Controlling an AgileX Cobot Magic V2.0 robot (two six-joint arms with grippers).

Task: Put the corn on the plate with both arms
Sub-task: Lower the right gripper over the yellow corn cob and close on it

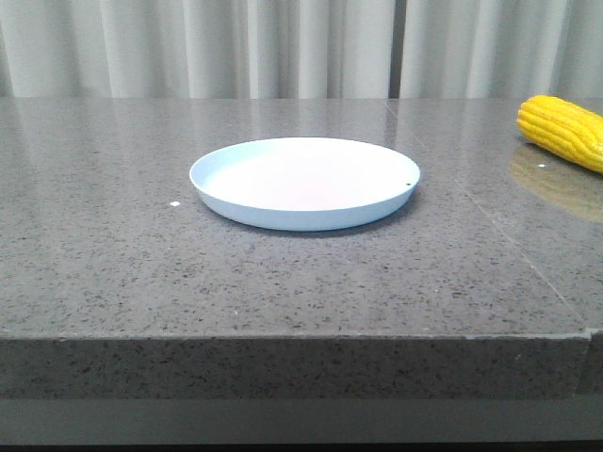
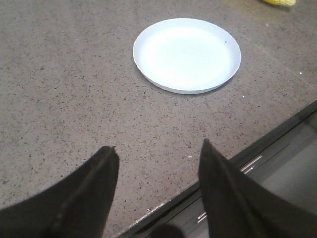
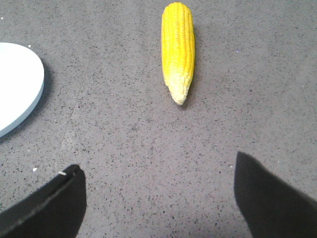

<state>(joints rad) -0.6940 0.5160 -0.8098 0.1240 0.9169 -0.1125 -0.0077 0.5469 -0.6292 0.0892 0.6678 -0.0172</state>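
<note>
Plate: the pale blue-white plate (image 1: 304, 183) sits alone near the middle of the grey speckled table (image 1: 113, 245).
Corn: the yellow corn (image 1: 563, 130) lies on the table well to the plate's right, apart from it, partly cut off by the front view's edge.
Left claw: the left gripper (image 2: 157, 173) is part open, holding nothing, above the table near its edge.
Right claw: the right gripper (image 3: 158, 193) is spread wide, holding nothing, the corn's pale tip pointing toward it.
</note>
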